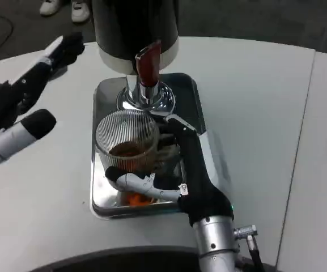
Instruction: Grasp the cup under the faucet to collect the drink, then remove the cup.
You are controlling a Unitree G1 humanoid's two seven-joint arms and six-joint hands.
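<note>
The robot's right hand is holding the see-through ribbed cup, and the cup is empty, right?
Not quite. The right hand does hold the clear ribbed glass cup, its fingers wrapped around it over the shiny metal tray, but the cup is not empty. The head view shows brown drink sitting in the bottom of it.
</note>
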